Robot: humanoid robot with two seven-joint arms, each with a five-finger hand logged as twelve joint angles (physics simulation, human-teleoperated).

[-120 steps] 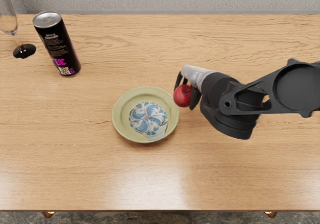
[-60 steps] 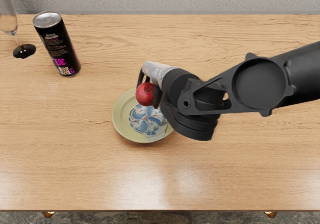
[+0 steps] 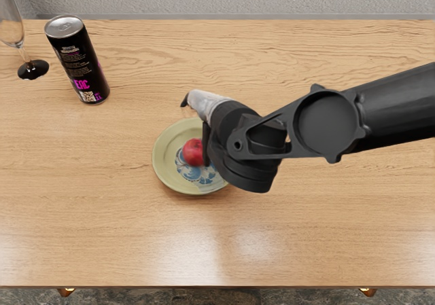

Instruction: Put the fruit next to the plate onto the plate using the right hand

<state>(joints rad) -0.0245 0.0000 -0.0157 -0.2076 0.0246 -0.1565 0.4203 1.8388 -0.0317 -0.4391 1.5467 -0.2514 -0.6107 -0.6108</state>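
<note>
Fruit (image 3: pixel 192 152), red and round, sits on the patterned middle of the plate (image 3: pixel 162 166), the right robot hand (image 3: pixel 204 119) over its right side; the grip is open and no longer holds it. The hand is still up above the plate with its fingers spread, and a black can (image 3: pixel 77 59) and wine glass (image 3: pixel 32 68) stand well apart at the worktop's (image 3: pixel 102 203) far left, blocking nothing
</note>
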